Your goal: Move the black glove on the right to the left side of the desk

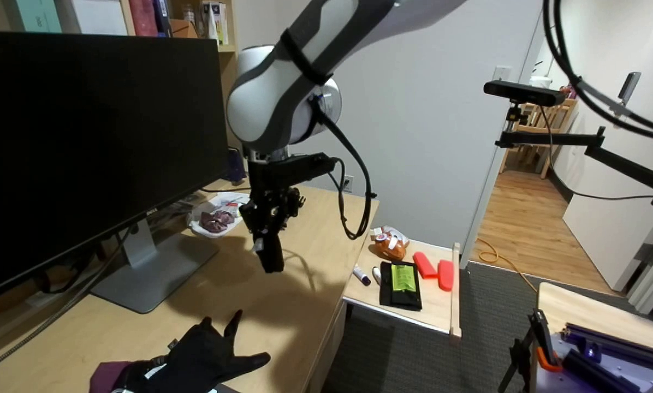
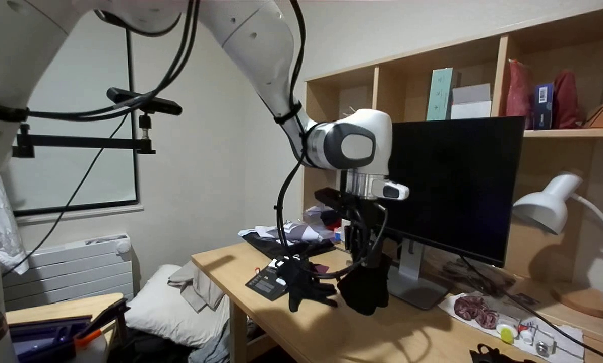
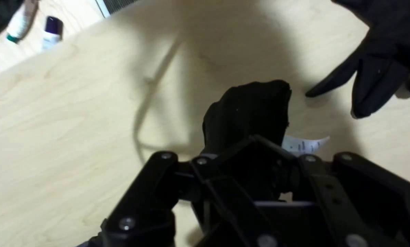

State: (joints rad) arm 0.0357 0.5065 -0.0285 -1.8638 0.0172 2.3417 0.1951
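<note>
A black glove (image 1: 272, 257) hangs from my gripper (image 1: 266, 232) above the desk (image 1: 304, 229). It also shows in an exterior view (image 2: 364, 291) and in the wrist view (image 3: 248, 113), with a white printed tag (image 3: 304, 144) beside it. My gripper (image 3: 254, 138) is shut on the glove in the wrist view; part of the glove is hidden behind the fingers. A second black glove (image 1: 201, 355) lies on the desk with its fingers spread. It shows in an exterior view (image 2: 304, 287) and at the upper right of the wrist view (image 3: 380, 58).
A monitor (image 2: 453, 186) stands at the back of the desk. A white tray (image 1: 209, 232) with small items lies near it, and a white lamp (image 2: 548, 206) stands behind. A black printed package (image 2: 268, 282) lies near the second glove. A low side shelf (image 1: 435, 311) holds several items.
</note>
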